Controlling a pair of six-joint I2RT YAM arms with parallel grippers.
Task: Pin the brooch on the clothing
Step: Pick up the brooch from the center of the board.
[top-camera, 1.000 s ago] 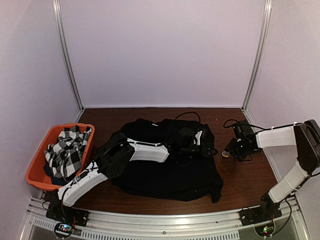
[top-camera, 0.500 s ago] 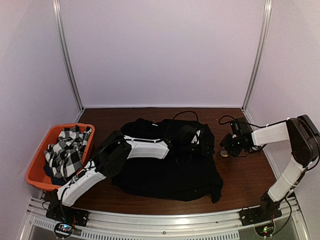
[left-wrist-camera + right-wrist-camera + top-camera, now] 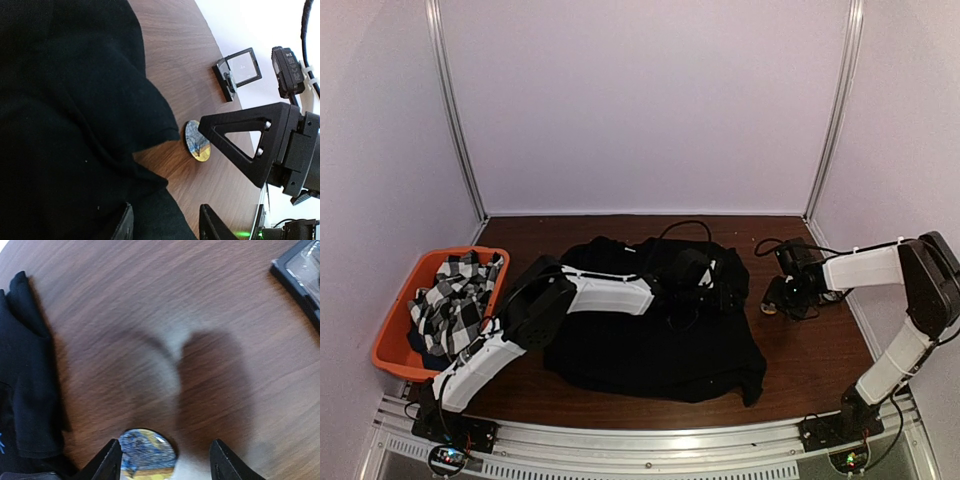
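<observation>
Looking from the right wrist, the brooch (image 3: 147, 452) is cut off by the bottom edge, and the view is blurred. From above, the brooch (image 3: 771, 308) is barely made out. The left gripper (image 3: 167, 227) is cropped to its fingertips; black cloth is bunched between them, and whether it is grasped cannot be told.

Bare wooden table (image 3: 820, 350) is left open right of the T-shirt (image 3: 650, 340). A small black-framed pane (image 3: 240, 70) is set farther back, apart from the brooch.

The brooch (image 3: 196, 141) is seen as a round disc, blue with a gold rim, laid flat just beside the shirt's edge. It is straddled by the released right gripper (image 3: 165, 460), jaws apart.
</observation>
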